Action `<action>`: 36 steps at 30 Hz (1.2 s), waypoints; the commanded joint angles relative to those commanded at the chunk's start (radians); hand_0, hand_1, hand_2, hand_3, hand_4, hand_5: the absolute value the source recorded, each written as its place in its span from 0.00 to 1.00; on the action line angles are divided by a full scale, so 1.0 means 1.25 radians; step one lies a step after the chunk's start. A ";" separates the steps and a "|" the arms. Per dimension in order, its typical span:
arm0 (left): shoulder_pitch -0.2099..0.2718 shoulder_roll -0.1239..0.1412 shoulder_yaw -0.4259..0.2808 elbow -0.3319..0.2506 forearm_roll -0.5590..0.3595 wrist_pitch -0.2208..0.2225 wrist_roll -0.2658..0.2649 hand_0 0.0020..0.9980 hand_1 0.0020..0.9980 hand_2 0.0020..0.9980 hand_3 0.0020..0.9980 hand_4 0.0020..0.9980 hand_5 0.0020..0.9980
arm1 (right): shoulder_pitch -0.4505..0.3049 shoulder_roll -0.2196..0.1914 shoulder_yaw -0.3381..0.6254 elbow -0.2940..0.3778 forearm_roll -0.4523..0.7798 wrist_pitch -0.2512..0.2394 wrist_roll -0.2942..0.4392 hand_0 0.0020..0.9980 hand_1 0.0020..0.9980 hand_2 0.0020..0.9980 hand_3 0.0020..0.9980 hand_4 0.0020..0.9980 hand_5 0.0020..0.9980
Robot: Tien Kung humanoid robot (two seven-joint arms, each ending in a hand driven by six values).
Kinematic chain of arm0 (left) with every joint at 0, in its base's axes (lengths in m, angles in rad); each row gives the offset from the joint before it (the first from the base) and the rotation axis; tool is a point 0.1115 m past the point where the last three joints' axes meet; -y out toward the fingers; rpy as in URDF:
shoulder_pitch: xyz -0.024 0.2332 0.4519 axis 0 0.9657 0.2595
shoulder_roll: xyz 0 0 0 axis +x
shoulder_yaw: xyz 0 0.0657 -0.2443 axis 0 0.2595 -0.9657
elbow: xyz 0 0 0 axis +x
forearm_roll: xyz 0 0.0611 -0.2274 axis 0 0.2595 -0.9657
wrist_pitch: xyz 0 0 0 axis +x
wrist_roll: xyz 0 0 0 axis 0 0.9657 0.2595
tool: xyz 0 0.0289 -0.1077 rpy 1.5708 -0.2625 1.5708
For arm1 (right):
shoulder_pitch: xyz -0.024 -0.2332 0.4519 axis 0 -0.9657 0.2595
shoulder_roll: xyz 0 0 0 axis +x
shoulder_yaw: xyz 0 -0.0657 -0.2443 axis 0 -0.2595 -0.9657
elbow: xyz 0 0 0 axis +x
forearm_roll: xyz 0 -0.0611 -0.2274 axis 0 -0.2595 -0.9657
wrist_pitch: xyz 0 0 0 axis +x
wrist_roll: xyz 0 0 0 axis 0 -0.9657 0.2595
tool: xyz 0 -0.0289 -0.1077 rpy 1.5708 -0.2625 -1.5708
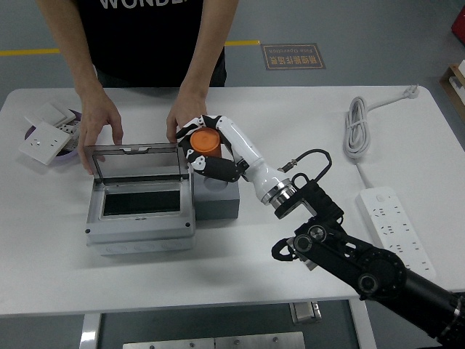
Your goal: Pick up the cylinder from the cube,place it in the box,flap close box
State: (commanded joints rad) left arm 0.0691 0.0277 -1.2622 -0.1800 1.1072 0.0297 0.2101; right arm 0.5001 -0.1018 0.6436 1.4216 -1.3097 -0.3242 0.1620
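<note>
Fingers [195, 139] of the right hand [209, 149] are curled around the cylinder [205, 141], holding it. It is a short orange cylinder with a flat round top, lifted above the dark grey cube [215, 199] and apparently clear of it, though the hand hides its underside. Black fingertips wrap its left and lower sides, while the white palm sits to its right. It hangs just right of the grey box [139, 207], beside the upper right corner of the upright clear lid [134, 163]. Inside, the box shows a dark rectangular opening. At the far side of the desk [290, 116], a person's two hands [100, 123] rest by the lid's top edge, one near each corner; the one on the right is just behind the cylinder.
</note>
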 joint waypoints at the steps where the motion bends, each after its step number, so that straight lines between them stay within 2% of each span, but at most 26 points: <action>1: 0.000 0.000 -0.001 0.000 0.001 0.000 0.000 0.92 0.85 0.86 0.95 0.00 0.00 | 0.009 0.008 -0.016 0.000 -0.007 -0.001 -0.008 0.22 0.33 0.43 0.43 0.00 0.00; 2: 0.000 0.001 -0.002 0.000 0.002 0.000 0.000 0.92 0.85 0.86 0.95 0.00 0.00 | 0.016 0.015 -0.033 -0.001 -0.013 -0.003 -0.015 0.22 0.33 0.43 0.43 0.00 0.00; 3: -0.001 0.001 -0.002 0.000 0.002 0.000 0.001 0.92 0.85 0.86 0.95 0.00 0.00 | 0.026 0.023 -0.046 -0.005 -0.022 -0.004 -0.023 0.07 0.24 0.38 0.39 0.00 0.00; 10: -0.002 0.006 -0.008 0.000 0.010 0.000 0.004 0.92 0.85 0.86 0.95 0.00 0.00 | 0.106 0.079 -0.160 -0.045 -0.114 0.000 -0.094 0.06 0.24 0.37 0.38 0.00 0.00; 19: -0.004 0.012 -0.016 0.000 0.022 -0.001 0.008 0.92 0.85 0.86 0.95 0.00 0.00 | 0.204 0.081 -0.247 -0.124 -0.224 0.033 -0.174 0.06 0.25 0.37 0.39 0.00 0.00; 26: -0.002 0.017 -0.022 0.000 0.031 -0.001 0.012 0.92 0.85 0.86 0.95 0.00 0.00 | 0.251 0.081 -0.302 -0.166 -0.194 0.061 -0.188 0.07 0.27 0.37 0.41 0.00 0.00; 27: -0.002 0.017 -0.023 0.000 0.032 -0.001 0.012 0.92 0.85 0.86 0.95 0.00 0.00 | 0.255 0.081 -0.307 -0.168 -0.184 0.062 -0.188 0.13 0.33 0.42 0.44 0.00 0.00; 32: -0.002 0.020 -0.024 0.000 0.034 -0.001 0.013 0.92 0.85 0.86 0.95 0.00 0.00 | 0.273 0.081 -0.324 -0.172 -0.145 0.062 -0.183 0.13 0.33 0.42 0.44 0.00 0.00; 33: -0.002 0.020 -0.024 0.000 0.034 -0.001 0.014 0.92 0.85 0.86 0.95 0.00 0.00 | 0.276 0.081 -0.325 -0.173 -0.136 0.061 -0.180 0.50 0.49 0.53 0.54 0.08 0.00; 36: -0.002 0.021 -0.023 0.000 0.034 -0.001 0.014 0.92 0.85 0.86 0.95 0.00 0.00 | 0.284 0.081 -0.327 -0.174 -0.122 0.058 -0.172 0.50 0.49 0.53 0.54 0.08 0.00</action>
State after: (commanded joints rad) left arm 0.0660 0.0534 -1.2914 -0.1800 1.1496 0.0280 0.2274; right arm 0.8549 0.0000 0.2352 1.2043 -1.4618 -0.2512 -0.0531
